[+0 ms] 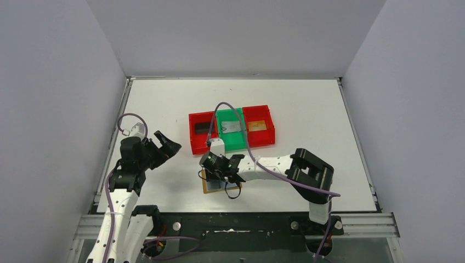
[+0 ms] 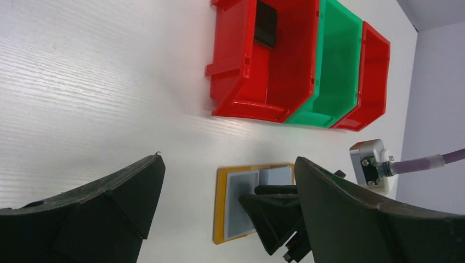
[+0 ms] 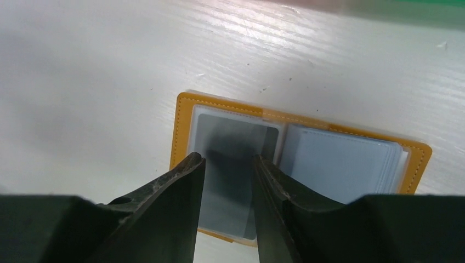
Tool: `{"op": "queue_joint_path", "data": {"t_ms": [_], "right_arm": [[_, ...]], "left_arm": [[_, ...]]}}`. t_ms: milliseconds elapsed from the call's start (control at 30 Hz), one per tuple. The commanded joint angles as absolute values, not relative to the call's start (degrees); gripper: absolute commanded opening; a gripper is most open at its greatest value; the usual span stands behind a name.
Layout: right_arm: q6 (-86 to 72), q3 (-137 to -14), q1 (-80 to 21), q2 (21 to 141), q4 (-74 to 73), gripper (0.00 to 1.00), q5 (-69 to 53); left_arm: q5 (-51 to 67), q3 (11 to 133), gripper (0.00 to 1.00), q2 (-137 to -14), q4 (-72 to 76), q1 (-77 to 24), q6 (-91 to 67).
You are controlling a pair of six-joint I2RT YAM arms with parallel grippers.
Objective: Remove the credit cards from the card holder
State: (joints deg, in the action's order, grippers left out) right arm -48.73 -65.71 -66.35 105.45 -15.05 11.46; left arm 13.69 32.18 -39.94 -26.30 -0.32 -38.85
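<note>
Card holder (image 3: 340, 159) lies open, flat on table (image 1: 307, 109), just near side of bins (image 1: 260, 141). Right gripper (image 3: 227, 161) over one grey sleeve, small gap between jaws, holds nothing. Left gripper (image 2: 229, 159) off to left, jaws wide, empty. Black card (image 1: 202, 126), silver card (image 1: 231, 126), orange card (image 1: 256, 125) each lie in own bin.

White table (image 1: 307, 104): one row of bins (image 1: 231, 147), red, green, red, mid-surface; one tan card holder (image 3: 340, 164), open flat, between bins and near edge.
</note>
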Motion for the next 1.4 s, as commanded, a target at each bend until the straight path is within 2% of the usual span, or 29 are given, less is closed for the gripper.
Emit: {"op": "queue_joint_path", "data": {"t_ms": [0, 267, 467, 600, 667, 733, 933, 1033, 1200, 1367], "right_arm": [[-49.87, -72.46, -68.94, 108.37, -23.25, 0.37, 20.56], [-50.93, -78.08, -71.31, 111.83, -31.54, 0.40, 26.83], [-50.78, -78.11, -71.34, 112.62, -31.07, 0.46, 25.14], [-51.01, -77.19, -71.30, 113.58, -30.08, 0.46, 23.72], [-51.11, -76.87, -71.29, 113.93, -29.71, 0.41, 23.24], [-51.15, -76.90, -71.31, 114.16, -29.89, 0.32, 23.29], [-51.61, -75.55, -70.78, 113.38, -28.89, 0.20, 23.15], [-50.80, -74.07, -70.29, 112.35, -26.74, 0.03, 21.96], [-49.82, -73.67, -69.46, 110.99, -24.80, 0.02, 20.59], [-49.15, -68.71, -67.55, 106.37, -16.03, 0.01, 14.66]], "left_arm": [[15.55, 34.93, 0.90, -38.03, -26.83, -0.44, -40.83], [12.91, 36.28, 0.90, -36.92, -29.63, -0.48, -39.57], [11.54, 35.74, 0.90, -36.16, -29.65, -0.53, -39.52], [10.70, 35.56, 0.90, -35.96, -29.49, -0.55, -39.85], [10.56, 35.58, 0.90, -35.97, -29.53, -0.61, -39.82], [10.43, 35.67, 0.90, -35.90, -29.61, -0.77, -39.90], [10.34, 35.34, 0.90, -35.64, -29.44, -1.05, -40.20], [10.11, 35.40, 0.90, -35.58, -29.53, -1.22, -40.34], [11.18, 34.94, 0.90, -35.74, -28.64, -1.41, -40.43], [16.73, 34.55, 0.90, -36.73, -26.99, -1.41, -39.01]]}}
